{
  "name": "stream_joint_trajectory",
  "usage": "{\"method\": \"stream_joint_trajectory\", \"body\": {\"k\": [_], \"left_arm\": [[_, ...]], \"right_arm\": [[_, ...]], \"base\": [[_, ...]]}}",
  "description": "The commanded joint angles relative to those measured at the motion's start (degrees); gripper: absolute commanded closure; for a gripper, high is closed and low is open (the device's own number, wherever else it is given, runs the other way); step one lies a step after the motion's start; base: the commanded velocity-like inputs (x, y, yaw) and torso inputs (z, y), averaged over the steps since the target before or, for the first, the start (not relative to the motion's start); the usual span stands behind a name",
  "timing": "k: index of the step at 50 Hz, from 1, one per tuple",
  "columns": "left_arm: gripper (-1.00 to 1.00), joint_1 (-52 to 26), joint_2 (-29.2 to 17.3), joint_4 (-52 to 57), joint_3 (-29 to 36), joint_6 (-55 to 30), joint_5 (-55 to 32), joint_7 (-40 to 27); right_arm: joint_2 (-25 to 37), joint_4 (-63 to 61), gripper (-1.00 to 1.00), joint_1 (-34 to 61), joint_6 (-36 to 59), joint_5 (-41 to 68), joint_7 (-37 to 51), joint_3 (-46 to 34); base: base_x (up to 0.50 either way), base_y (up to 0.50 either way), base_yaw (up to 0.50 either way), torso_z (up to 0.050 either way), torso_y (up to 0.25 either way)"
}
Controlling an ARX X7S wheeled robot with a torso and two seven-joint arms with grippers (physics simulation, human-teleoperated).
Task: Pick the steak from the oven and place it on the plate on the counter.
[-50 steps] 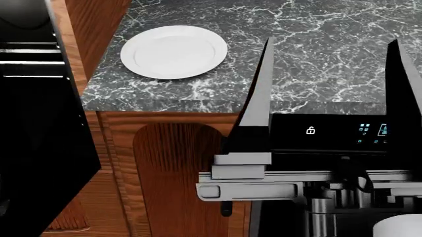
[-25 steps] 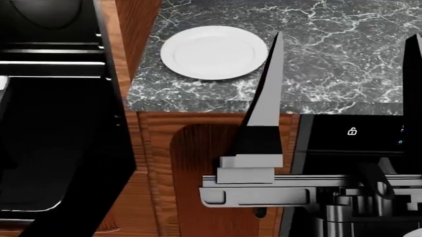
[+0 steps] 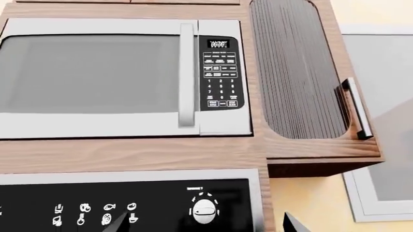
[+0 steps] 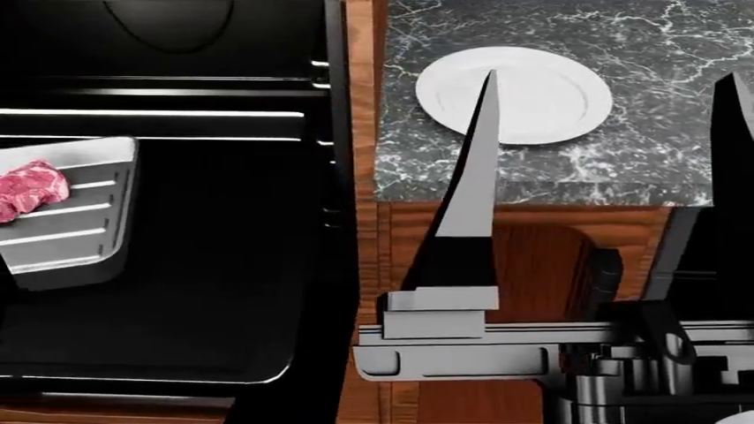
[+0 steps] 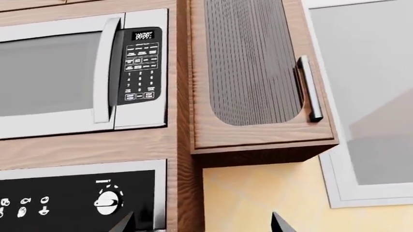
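- Closest to the head camera, grey robot hardware fills the lower right, with two long dark fingers (image 4: 471, 177) rising from it; they stand wide apart with nothing between them, so this gripper (image 4: 606, 124) is released. Which arm it belongs to I cannot tell from this view.
- Left gripper (image 3: 203, 223): only two dark fingertips show at the edge of the left wrist view, well apart, nothing held – released.
- Right gripper (image 5: 203, 223): same story in the right wrist view, two dark tips spread apart, nothing between them – released.
- Low and left in the head view, the oven (image 4: 177, 265) gapes open, a dark cavity with shiny rack rails (image 4: 154, 113) across it.
- Inside on the left, the grey ribbed tray (image 4: 83, 221) sits tilted, and the steak (image 4: 30, 187) lies on it, red-pink with white marbling, partly cut off by the picture's edge.
- Right of the oven, reddish-brown wooden cabinets (image 4: 531, 256) stand below the counter (image 4: 659, 159), dark marble with white veins.
- On the counter, near its left edge, the white plate (image 4: 542, 93) sits bare, well apart from the steak; one finger crosses in front of it.
- Both wrist cameras look at a silver microwave (image 3: 123, 77) with a keypad, a wooden wall cabinet (image 5: 258, 72) with a ribbed panel and bar handle beside it, and a black control panel (image 3: 129, 208) with a dial.
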Motion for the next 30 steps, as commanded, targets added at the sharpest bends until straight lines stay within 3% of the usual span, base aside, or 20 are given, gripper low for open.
{"method": "stream_joint_trajectory", "body": {"k": [1, 10, 30], "left_arm": [[-1.00, -0.1, -0.1, 0.1, 0.4, 0.0, 0.1, -0.3], [-1.00, -0.1, -0.8, -0.3, 0.4, 0.1, 0.1, -0.1], [-1.00, -0.5, -2.0, -1.8, -1.3, -1.7, -4.7, -6.5]], "right_arm": [[0.5, 0.2, -1.00, -0.1, -0.9, -0.5, 0.1, -0.8], [1.0, 0.5, -1.00, 0.2, -1.3, -0.3, 0.2, -0.9], [1.5, 0.5, -1.00, -0.6, -2.4, -1.3, 0.3, -1.9]], "base": [[0.00, 0.50, 0.00, 0.000, 0.000], [0.00, 0.50, 0.00, 0.000, 0.000], [0.00, 0.50, 0.00, 0.000, 0.000]]}}
